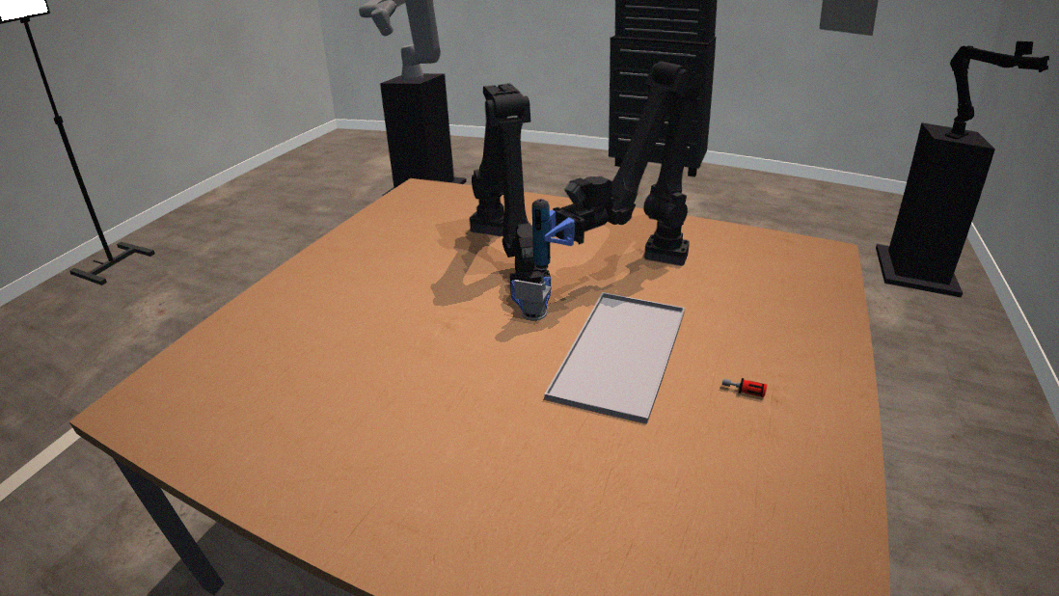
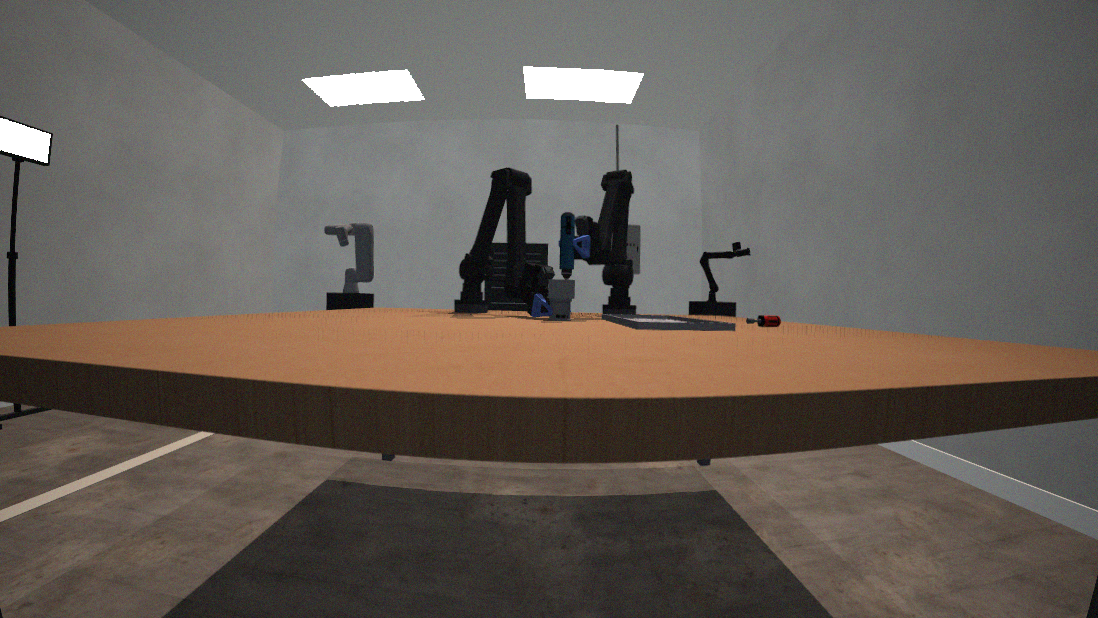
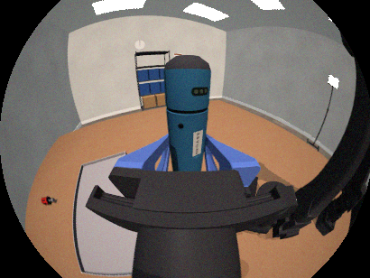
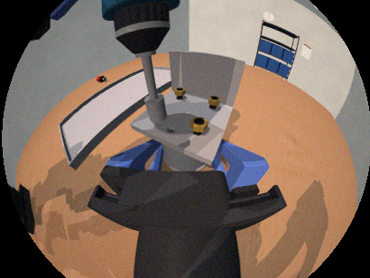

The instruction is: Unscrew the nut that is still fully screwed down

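My left gripper (image 1: 549, 230) (image 2: 576, 246) (image 3: 187, 138) is shut on the dark blue nut driver (image 1: 541, 220) (image 2: 567, 230) (image 3: 187, 92) (image 4: 142, 29), which is upright. Its socket (image 4: 156, 108) is down at the left part of the bracket's flat plate in the right wrist view; whether a nut is inside is hidden. Three brass nuts (image 4: 180, 92) (image 4: 214, 100) (image 4: 198, 125) show on the bracket (image 4: 208, 72) (image 2: 561, 288), with dark studs below them. My right gripper (image 1: 530, 297) (image 4: 187, 138) is shut on the joint module (image 4: 181, 161) (image 2: 561, 310), which stands upright under the bracket.
A shallow grey tray (image 1: 595, 410) (image 2: 691, 327) (image 3: 78, 226) lies beside the module. A red hand tool (image 1: 753, 387) (image 2: 769, 320) (image 3: 46, 200) (image 4: 101, 78) lies on the table (image 1: 370, 414) beyond the tray. Both arms are close together above the module.
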Controlling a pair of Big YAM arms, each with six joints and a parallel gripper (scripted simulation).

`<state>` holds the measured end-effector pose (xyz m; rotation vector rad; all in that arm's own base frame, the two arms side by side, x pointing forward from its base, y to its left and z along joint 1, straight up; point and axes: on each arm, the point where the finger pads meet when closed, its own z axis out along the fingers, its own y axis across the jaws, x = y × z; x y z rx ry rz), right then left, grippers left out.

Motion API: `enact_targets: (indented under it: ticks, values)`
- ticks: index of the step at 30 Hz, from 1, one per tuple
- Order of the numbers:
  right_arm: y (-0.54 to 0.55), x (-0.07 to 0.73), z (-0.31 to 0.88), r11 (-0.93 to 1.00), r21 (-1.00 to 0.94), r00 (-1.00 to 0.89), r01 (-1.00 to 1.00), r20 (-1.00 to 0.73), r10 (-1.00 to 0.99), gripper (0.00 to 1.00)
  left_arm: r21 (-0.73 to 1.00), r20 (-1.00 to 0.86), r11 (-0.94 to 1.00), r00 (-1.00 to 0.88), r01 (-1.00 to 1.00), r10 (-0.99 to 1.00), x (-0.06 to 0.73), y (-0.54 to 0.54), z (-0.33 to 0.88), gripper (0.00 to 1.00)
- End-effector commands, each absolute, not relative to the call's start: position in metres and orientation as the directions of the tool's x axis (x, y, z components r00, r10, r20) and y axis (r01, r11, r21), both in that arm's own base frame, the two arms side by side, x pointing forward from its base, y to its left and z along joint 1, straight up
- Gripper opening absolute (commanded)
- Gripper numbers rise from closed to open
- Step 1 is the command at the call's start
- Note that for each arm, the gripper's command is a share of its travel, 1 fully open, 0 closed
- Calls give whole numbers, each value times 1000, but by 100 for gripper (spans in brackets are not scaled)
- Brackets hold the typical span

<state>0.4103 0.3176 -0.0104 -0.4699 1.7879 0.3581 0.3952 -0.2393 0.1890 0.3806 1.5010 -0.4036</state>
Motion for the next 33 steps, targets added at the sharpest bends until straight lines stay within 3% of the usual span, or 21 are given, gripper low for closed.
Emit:
enact_targets:
  ticks: [1, 33]
  values:
    - [315, 407, -27, 870, -17, -251, -492, -954, -161, 59, -14, -998, 869, 44, 494, -41, 391, -245, 193, 42]
    - [315, 407, -27, 870, -17, -251, -492, -954, -161, 59, -8, -997, 870, 64, 494, -45, 392, -246, 196, 42]
